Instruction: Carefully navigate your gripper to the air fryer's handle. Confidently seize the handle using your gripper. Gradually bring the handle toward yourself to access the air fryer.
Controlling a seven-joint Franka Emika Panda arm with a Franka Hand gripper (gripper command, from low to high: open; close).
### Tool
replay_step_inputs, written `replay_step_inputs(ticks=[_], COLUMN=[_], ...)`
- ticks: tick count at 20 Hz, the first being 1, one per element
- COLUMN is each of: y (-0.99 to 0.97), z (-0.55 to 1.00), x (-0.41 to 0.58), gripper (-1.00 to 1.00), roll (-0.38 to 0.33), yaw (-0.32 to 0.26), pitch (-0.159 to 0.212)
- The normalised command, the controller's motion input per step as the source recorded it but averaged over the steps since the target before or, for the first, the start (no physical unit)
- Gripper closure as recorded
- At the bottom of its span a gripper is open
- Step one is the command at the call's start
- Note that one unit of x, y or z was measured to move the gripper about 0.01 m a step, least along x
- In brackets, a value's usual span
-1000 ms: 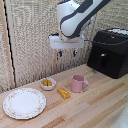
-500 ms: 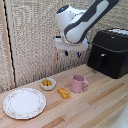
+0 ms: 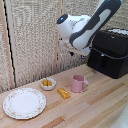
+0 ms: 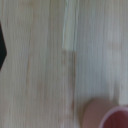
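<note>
Handle [image 3: 103, 61] juts from the air fryer [image 3: 111, 52] drawer front, near but apart from the pincer [image 3: 76, 51], which hangs above the desk [image 3: 95, 107] and pink mug [image 3: 78, 83], jaws open, presumably mid-approach.

A pink mug [image 3: 78, 83] stands mid-table [image 3: 100, 107], a yellow block [image 3: 63, 93] just beside it toward the exterior view's left. Farther left sit a small bowl [image 3: 48, 83] (holding something yellow) and a patterned plate [image 3: 24, 103].

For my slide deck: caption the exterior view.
Franka arm's end effector hovers beside the black air fryer, above a pink mug.
</note>
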Motion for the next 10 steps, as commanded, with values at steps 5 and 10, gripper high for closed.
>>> replay_step_inputs(ticks=[5, 10], y=[-0.52, -0.57], z=[-0.14, -0.20], x=[0.041, 0.013], gripper=[-1.00, -1.00], roll=[-0.278, -0.167], yaw=[-0.007, 0.065], pitch=[-0.065, -0.014])
